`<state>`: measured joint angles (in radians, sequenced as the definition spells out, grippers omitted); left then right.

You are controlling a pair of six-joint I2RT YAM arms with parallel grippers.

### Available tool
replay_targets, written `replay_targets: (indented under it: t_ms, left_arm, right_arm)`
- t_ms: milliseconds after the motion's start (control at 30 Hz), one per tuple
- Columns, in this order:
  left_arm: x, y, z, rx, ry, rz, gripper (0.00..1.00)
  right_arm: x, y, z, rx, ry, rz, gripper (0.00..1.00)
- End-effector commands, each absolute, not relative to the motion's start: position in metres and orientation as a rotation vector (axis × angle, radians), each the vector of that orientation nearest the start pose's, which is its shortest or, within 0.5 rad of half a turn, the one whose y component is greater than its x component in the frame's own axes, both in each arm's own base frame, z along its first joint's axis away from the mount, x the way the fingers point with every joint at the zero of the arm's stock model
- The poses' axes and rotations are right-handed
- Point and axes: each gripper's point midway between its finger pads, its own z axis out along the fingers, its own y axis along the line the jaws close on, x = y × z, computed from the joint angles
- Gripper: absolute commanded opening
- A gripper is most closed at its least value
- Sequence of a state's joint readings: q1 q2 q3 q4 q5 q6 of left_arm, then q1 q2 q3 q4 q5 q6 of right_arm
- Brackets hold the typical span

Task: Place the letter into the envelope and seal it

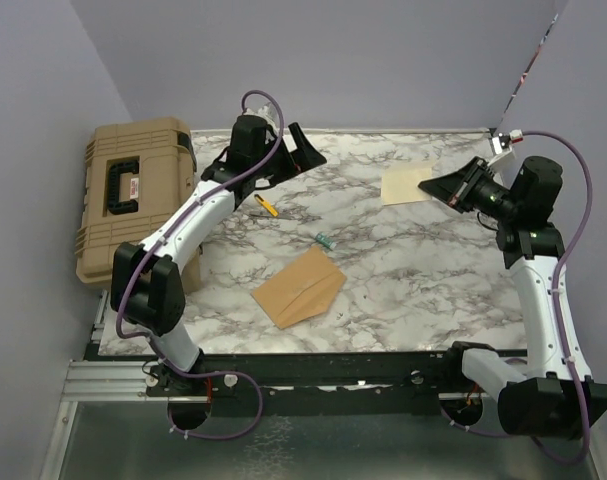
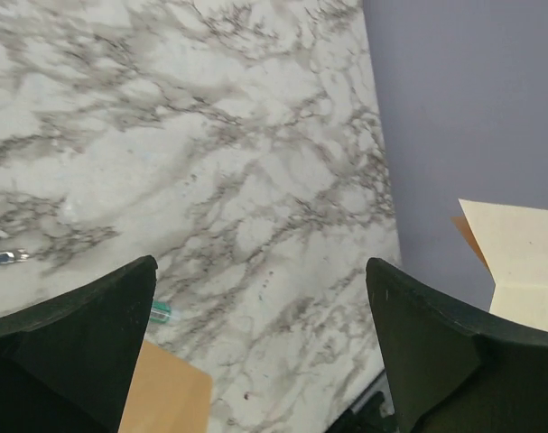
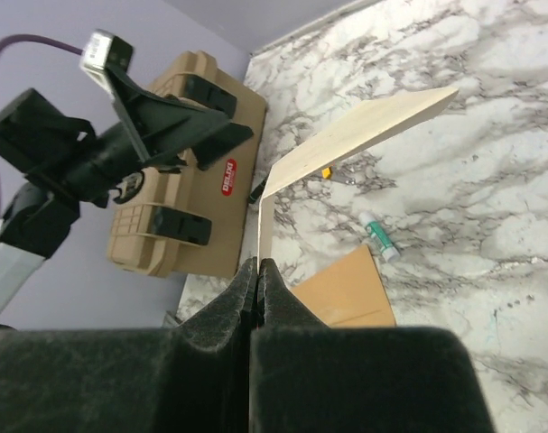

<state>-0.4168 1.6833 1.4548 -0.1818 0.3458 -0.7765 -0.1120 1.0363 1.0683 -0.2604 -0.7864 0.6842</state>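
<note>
Here, the left arm (image 1: 198, 225) stretches to the far edge of the table (image 1: 413, 270), left of its middle, and the left gripper (image 1: 308, 148) stands spread wide, holding nothing. The right arm (image 1: 543, 290) bends in from the right edge. The right gripper (image 1: 438, 187) is pinched tight on one end of the letter (image 1: 405, 185), held above the far right corner. The bent sheet's length runs toward the left edge. The envelope (image 1: 298, 287) lies flat near the near edge, skewed, its point toward the right edge.

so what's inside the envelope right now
The envelope lies flat on the table, its inside hidden by its own paper. The letter is not in it: the right claw holds that sheet in the air, off to one side.
</note>
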Motion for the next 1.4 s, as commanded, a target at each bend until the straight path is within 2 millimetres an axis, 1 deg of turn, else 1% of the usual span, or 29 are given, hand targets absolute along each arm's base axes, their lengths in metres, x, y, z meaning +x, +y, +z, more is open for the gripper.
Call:
replay_targets:
  t_ms: [0,33,100,200,267,333,400,500,633,767,900,967,1067,1167,1200,1267,1300,1367]
  left_arm:
    - [0.429,-0.255,0.289,-0.039,2.042,-0.837,0.99]
    - [0.427,-0.259,0.294,0.010,2.028,-0.837,0.99]
    - [0.414,-0.279,0.306,0.145,1.990,-0.854,0.99]
    - [0.386,-0.316,0.324,0.385,1.911,-0.889,0.99]
    - [0.369,-0.335,0.332,0.505,1.862,-0.905,0.99]
    - [0.355,-0.351,0.338,0.606,1.822,-0.953,0.97]
    - [0.339,-0.367,0.342,0.709,1.781,-1.005,0.92]
    - [0.322,-0.381,0.340,0.826,1.733,-1.028,0.85]
    - [0.314,-0.384,0.334,0.888,1.715,-1.033,0.80]
    - [0.299,-0.388,0.335,0.987,1.657,-1.055,0.79]
    - [0.290,-0.389,0.332,1.065,1.611,-1.054,0.77]
    - [0.284,-0.389,0.332,1.124,1.581,-1.067,0.77]
    - [0.272,-0.388,0.335,1.220,1.540,-1.086,0.85]
    - [0.265,-0.386,0.342,1.270,1.519,-1.099,0.90]
    - [0.262,-0.387,0.343,1.279,1.511,-1.117,0.90]
    - [0.260,-0.391,0.347,1.277,1.508,-1.132,0.87]
    - [0.259,-0.395,0.347,1.265,1.516,-1.131,0.85]
    - [0.251,-0.404,0.347,1.286,1.505,-1.151,0.83]
  right_arm:
    - [0.304,0.105,0.315,0.168,1.939,1.053,0.00]
    - [0.303,0.106,0.314,0.155,1.943,1.061,0.00]
    - [0.300,0.110,0.313,0.117,1.950,1.086,0.00]
    - [0.294,0.118,0.313,0.030,1.956,1.139,0.00]
    - [0.290,0.123,0.315,-0.029,1.947,1.177,0.00]
    - [0.284,0.128,0.320,-0.092,1.930,1.216,0.00]
    - [0.277,0.133,0.327,-0.154,1.904,1.255,0.00]
    - [0.266,0.139,0.338,-0.238,1.860,1.314,0.00]
    - [0.254,0.144,0.348,-0.311,1.825,1.369,0.00]
    - [0.250,0.146,0.349,-0.334,1.823,1.402,0.00]
    - [0.241,0.149,0.354,-0.397,1.800,1.430,0.00]
    - [0.237,0.150,0.358,-0.432,1.787,1.429,0.00]
    - [0.232,0.150,0.362,-0.474,1.777,1.415,0.00]
    - [0.231,0.150,0.360,-0.482,1.781,1.393,0.00]
    - [0.229,0.150,0.359,-0.488,1.782,1.395,0.00]
    - [0.226,0.152,0.359,-0.505,1.779,1.404,0.00]
    - [0.224,0.153,0.359,-0.515,1.776,1.409,0.00]
    - [0.221,0.154,0.359,-0.528,1.770,1.406,0.00]
